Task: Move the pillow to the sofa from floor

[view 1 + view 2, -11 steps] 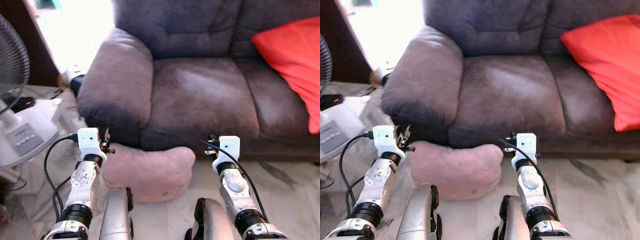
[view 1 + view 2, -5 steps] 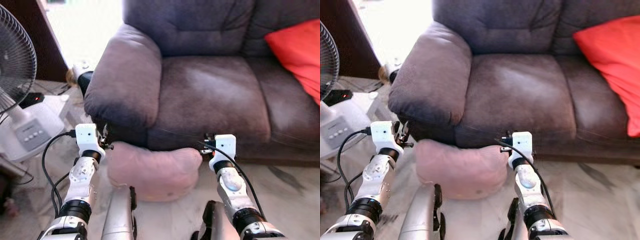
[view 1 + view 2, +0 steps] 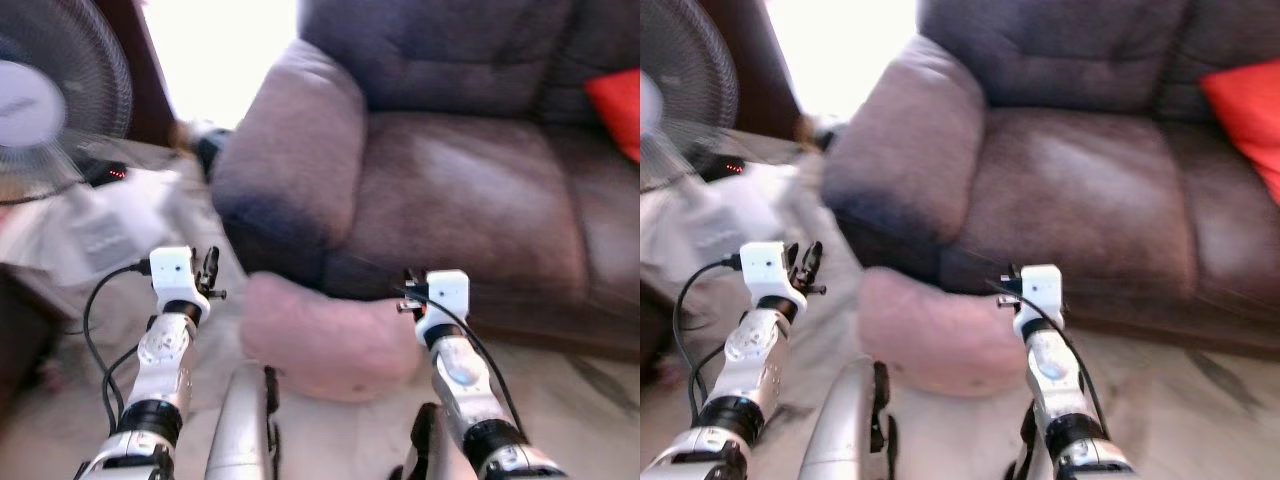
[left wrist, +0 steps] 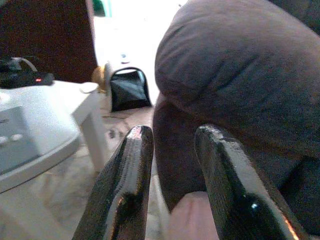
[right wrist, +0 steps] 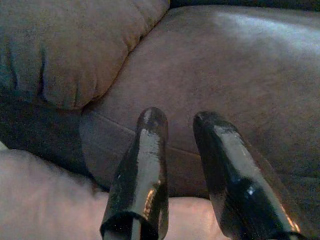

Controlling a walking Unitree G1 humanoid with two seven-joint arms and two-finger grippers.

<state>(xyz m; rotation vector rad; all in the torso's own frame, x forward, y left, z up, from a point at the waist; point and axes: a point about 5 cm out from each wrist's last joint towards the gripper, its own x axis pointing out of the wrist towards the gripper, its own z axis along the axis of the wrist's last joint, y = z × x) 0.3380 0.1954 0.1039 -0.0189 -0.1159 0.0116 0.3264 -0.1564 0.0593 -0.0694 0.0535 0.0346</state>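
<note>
Pink pillow (image 3: pixel 330 335) lies on the floor (image 3: pixel 590 375), pressed against the sofa's (image 3: pixel 480 190) front edge below the armrest (image 3: pixel 300 150). Left gripper (image 4: pixel 172 180) hovers just beside the pillow's left end, its fingers slightly apart and holding nothing. Right gripper (image 5: pixel 182 170) hangs over the pillow's right end, fingers likewise slightly parted. A red cushion (image 3: pixel 1245 110) rests at the sofa's right edge; a fan (image 3: pixel 55 100) stands left.

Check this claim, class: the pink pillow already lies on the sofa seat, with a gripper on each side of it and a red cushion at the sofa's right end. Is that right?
Not quite. The pink pillow lies on the floor against the sofa front, below the seat, as the left eye view shows. The rest holds: the left gripper and right gripper flank it, and the red cushion sits at the sofa's right end.
</note>
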